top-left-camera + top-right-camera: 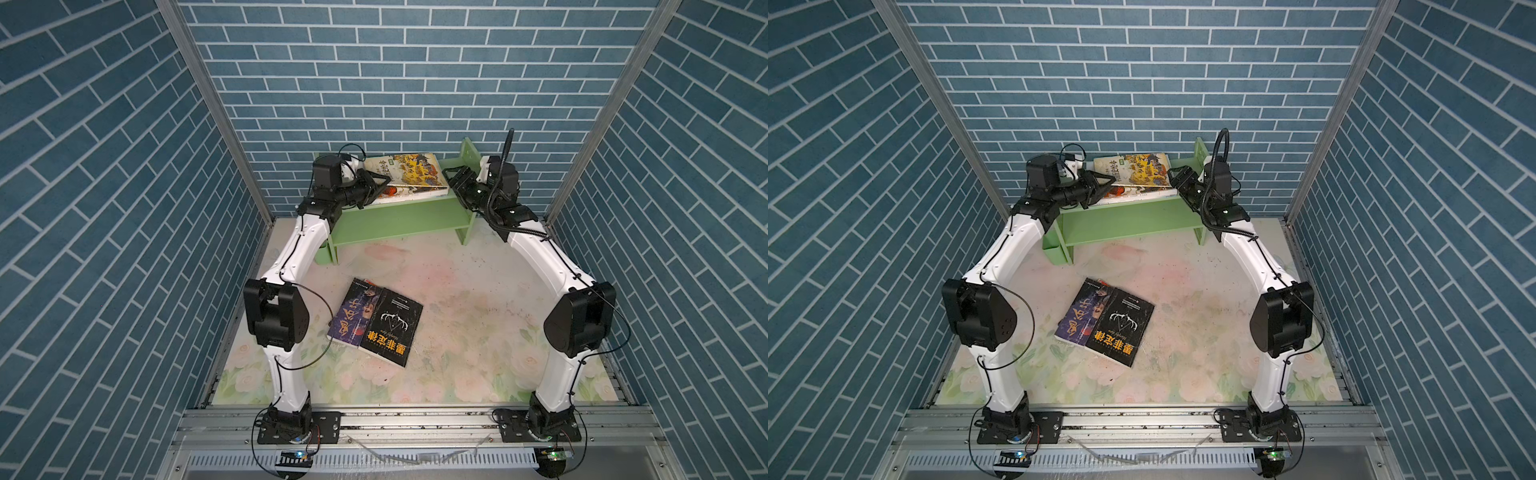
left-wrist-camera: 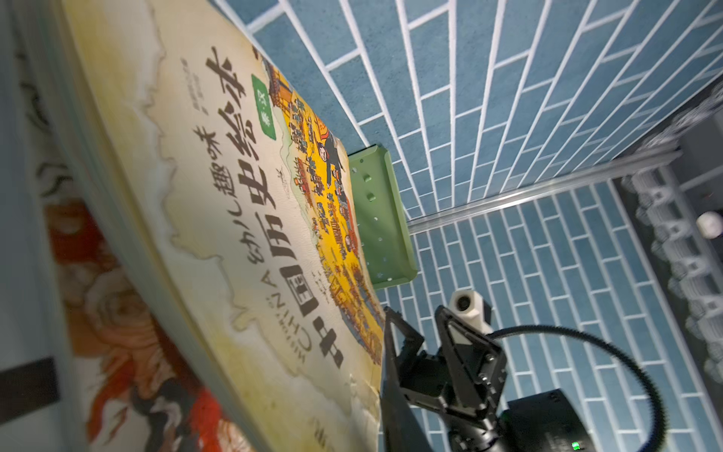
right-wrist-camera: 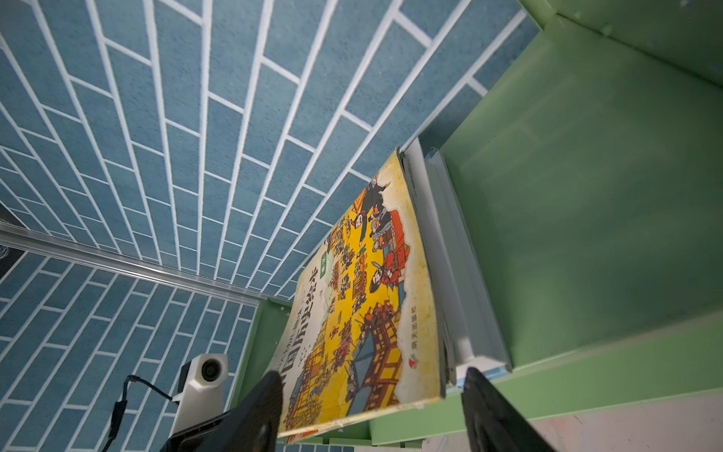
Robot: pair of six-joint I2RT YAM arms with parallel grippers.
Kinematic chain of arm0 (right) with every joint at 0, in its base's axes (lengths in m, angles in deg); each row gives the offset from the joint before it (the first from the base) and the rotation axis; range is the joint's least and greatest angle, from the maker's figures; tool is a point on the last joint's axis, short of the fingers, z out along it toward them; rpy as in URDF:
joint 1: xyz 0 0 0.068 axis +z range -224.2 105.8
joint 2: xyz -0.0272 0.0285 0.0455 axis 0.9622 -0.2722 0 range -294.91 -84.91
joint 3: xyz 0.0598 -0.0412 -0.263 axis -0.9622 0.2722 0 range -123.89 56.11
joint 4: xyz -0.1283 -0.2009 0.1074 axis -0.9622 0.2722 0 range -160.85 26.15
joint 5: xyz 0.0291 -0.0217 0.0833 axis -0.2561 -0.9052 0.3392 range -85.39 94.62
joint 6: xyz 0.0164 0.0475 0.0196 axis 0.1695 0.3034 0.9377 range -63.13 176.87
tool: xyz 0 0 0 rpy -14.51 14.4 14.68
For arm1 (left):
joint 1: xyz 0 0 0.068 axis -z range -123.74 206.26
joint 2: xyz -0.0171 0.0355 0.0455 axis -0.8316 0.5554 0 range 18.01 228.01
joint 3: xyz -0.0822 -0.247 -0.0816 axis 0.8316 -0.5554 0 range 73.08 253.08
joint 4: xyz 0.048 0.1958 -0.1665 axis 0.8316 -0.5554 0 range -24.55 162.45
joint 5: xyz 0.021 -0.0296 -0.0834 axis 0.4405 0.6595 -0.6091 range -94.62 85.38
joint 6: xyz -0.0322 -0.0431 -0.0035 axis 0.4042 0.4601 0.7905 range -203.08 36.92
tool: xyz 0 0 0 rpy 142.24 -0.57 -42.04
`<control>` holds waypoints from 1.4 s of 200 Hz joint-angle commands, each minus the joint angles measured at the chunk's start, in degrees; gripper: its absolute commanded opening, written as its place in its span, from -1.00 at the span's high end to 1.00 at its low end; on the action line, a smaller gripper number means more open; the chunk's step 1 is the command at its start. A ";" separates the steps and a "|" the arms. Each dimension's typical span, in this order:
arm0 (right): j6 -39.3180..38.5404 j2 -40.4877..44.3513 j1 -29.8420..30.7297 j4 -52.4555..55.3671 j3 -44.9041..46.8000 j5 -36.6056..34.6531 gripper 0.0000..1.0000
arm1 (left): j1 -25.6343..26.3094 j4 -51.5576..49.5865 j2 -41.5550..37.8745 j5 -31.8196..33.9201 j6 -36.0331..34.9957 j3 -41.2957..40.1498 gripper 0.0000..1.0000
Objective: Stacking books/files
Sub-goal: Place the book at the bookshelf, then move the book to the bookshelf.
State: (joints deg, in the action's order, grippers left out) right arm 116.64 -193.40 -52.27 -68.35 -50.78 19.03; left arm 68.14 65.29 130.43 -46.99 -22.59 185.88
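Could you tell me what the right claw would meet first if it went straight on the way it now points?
The right claw would likely meet the end of the yellow illustrated paperback topping the stack on the light green wooden shelf; depth is unclear.

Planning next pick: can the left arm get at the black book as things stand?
Probably yes. The black book lies flat on the table, overlapping the purple book, with nothing on it. The left gripper is up at the shelf, so it must swing down first.
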 commanded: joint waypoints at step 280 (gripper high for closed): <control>0.83 0.73 0.04 -1.07 -0.64 0.70 -0.46 | 1.44 -37.44 -5.58 7.53 -28.41 12.62 -0.79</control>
State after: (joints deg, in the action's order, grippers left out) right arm 116.64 -193.42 -52.09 -68.70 -50.78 19.47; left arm 68.40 26.47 128.90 -34.42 -50.35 201.68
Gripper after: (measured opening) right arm 0.728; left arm 0.898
